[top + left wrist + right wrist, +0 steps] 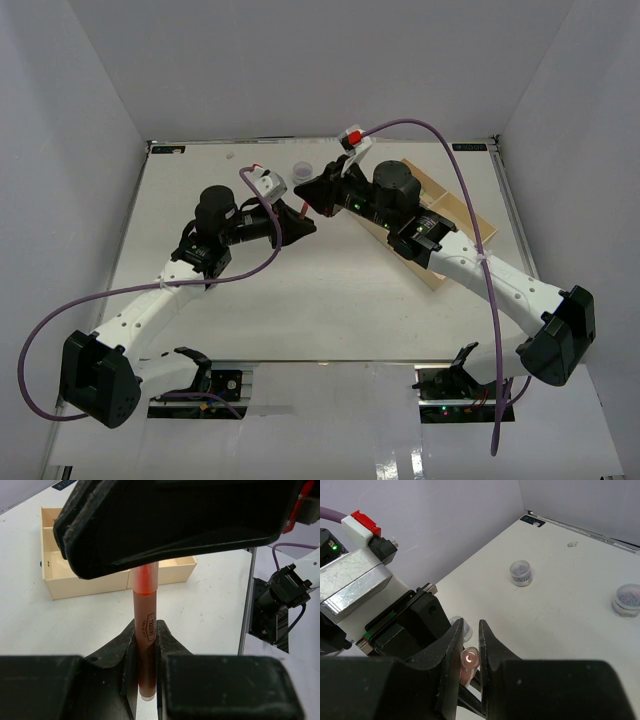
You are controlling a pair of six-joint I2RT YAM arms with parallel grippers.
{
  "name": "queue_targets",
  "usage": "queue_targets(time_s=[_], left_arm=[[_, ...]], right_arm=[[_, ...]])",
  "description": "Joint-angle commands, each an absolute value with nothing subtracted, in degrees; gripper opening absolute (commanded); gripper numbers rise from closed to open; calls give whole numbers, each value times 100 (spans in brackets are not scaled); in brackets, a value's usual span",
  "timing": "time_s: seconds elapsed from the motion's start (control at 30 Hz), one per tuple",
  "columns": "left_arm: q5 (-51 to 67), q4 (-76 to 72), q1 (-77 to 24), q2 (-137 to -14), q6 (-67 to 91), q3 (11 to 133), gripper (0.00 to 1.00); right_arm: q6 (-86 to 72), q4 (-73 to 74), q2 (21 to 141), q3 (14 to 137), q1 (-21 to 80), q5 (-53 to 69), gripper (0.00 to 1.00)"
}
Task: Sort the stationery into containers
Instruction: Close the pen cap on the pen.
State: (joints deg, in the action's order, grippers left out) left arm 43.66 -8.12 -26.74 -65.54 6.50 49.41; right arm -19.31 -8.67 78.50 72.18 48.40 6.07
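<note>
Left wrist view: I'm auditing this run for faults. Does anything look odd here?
Only one thing: the reddish pen is clamped by both the left gripper and the right gripper at once, one at each end. Nothing looks spilled or damaged.

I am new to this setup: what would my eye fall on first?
The left gripper and the right gripper are both shut on one reddish pen, at the centre. Small round tubs stand at the far side; a beige tray lies under the right arm.
</note>
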Motion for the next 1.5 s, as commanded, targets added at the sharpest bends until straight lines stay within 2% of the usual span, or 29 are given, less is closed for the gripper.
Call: queue_targets(time_s=[0.0, 0.6, 1.47], left_arm=[[4456, -1274, -2689, -6442, 791, 5528, 0], [3938, -1143, -2865, -6583, -156, 6354, 0], [3463, -1151, -2865, -6829, -554, 7163, 0]], right_arm=[[-1661, -9, 8068, 7032, 4913, 615, 8], [-1635, 1748, 8473, 7234, 4922, 1274, 8], [-1485, 2215, 8727, 6724, 5063, 1608, 8]])
